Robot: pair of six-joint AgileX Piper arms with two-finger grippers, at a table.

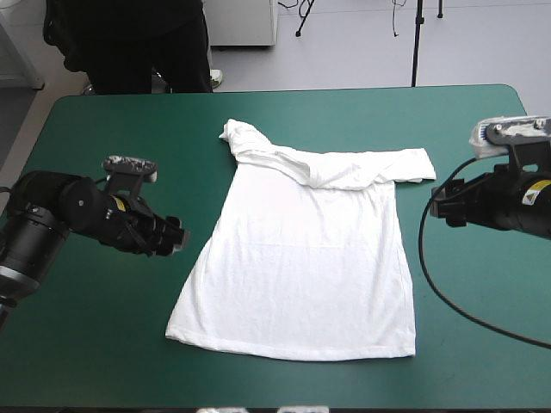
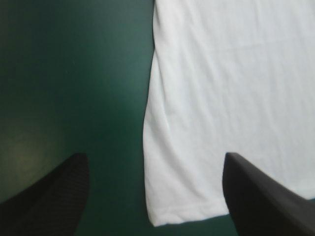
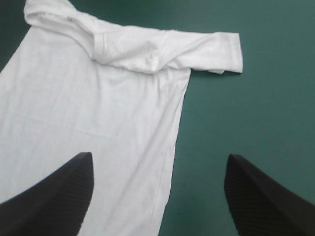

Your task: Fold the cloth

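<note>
The white short-sleeved fabric T-shirt (image 1: 301,267) lies spread flat at the middle of the teal-green table cover (image 1: 95,353), hem toward the near edge. Its far part, with the sleeves, is folded over in a band. The left gripper (image 2: 155,155) is released, its black fingers apart, just left of the shirt. The right gripper (image 3: 158,156) is likewise released, just right of it.

The right gripper (image 3: 158,156) is empty, its black fingers (image 3: 49,206) standing well apart. The white T-shirt (image 3: 98,113) lies flat ahead. One finger is over the cloth, the other over bare teal-green cover (image 3: 261,108). The shirt's side edge runs between them. Farther ahead, a sleeve (image 3: 216,49) lies folded across the top.
</note>
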